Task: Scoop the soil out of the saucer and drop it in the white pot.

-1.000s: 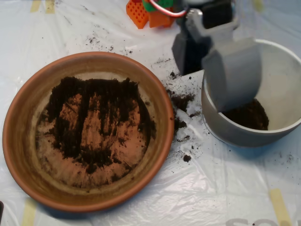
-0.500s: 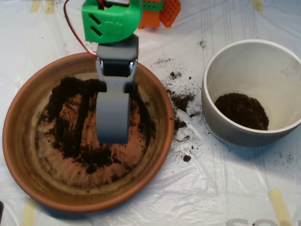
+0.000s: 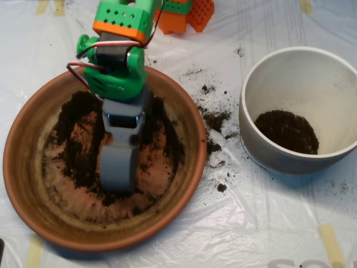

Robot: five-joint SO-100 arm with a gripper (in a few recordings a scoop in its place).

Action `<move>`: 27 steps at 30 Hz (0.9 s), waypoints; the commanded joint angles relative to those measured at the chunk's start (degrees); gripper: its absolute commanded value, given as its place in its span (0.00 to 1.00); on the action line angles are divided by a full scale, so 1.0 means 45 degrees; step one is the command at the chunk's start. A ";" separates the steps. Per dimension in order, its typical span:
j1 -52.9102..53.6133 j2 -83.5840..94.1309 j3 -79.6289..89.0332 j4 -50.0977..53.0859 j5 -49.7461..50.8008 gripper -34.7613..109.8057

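Lower now than half a second ago, the grey clamshell gripper (image 3: 117, 167) has dipped toward the near part of the wide, shallow terracotta saucer (image 3: 22, 162) at the left of the frame, its tip down among the dark, crumbly potting soil (image 3: 78, 159). Whether its shells are parted, I cannot tell from above. More soil lies inside the round white pot (image 3: 262, 72) at the right, and crumbs dot the plastic-covered bench (image 3: 268, 223) between them. Loose and light, it will spill easily; digging under the thicker clumps looks best.

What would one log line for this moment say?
scoop down in saucer | soil there | some in white pot
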 commanded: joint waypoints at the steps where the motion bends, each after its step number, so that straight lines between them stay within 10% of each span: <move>1: 0.0332 -0.0137 -0.2070 0.0488 -0.0059 0.64; 27: 0.0840 -0.3887 -0.5410 0.1465 -0.0879 0.56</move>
